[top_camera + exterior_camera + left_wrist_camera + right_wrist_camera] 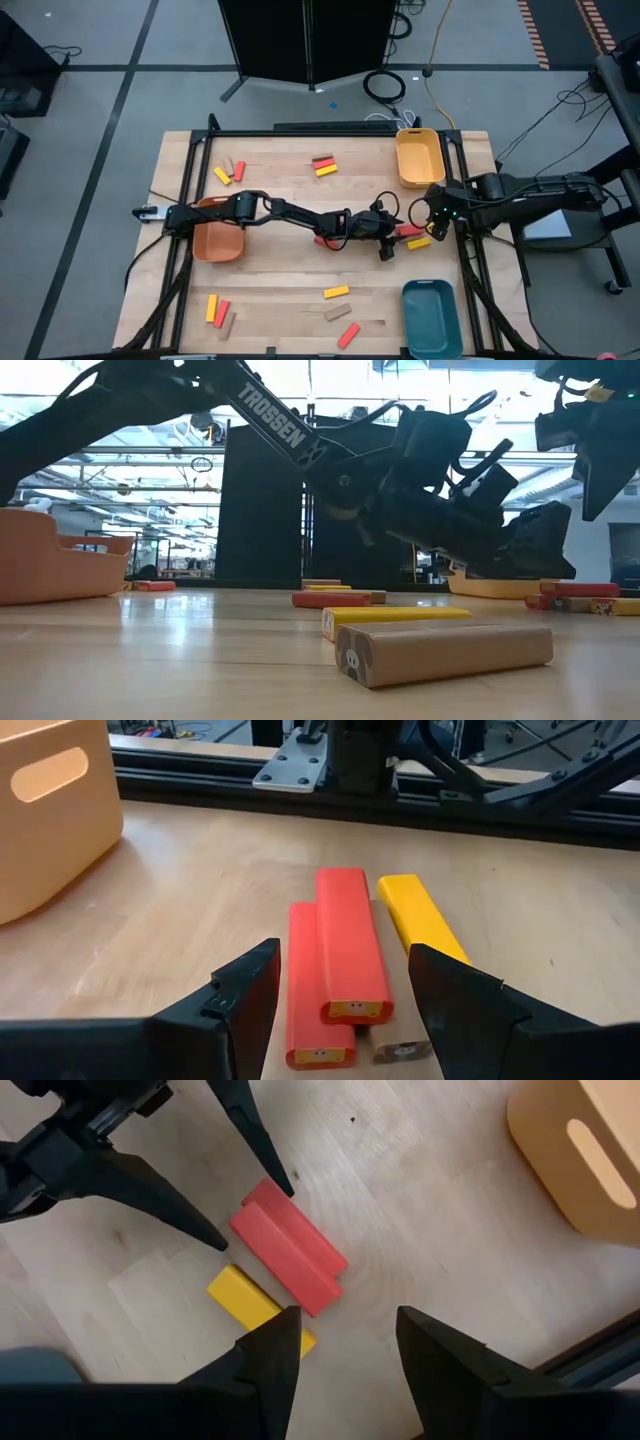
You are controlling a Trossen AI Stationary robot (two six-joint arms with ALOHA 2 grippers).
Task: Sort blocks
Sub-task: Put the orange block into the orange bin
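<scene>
a robotics lab: wooden tabletop point(290, 190) in a black metal frame point(330, 127), grey tiled floor point(120, 60), loose cables point(385, 85).

text you can read: "TROSSEN" | on: left arm point(280, 422), white capitals along its dark link, low view | other text: none legible
</scene>
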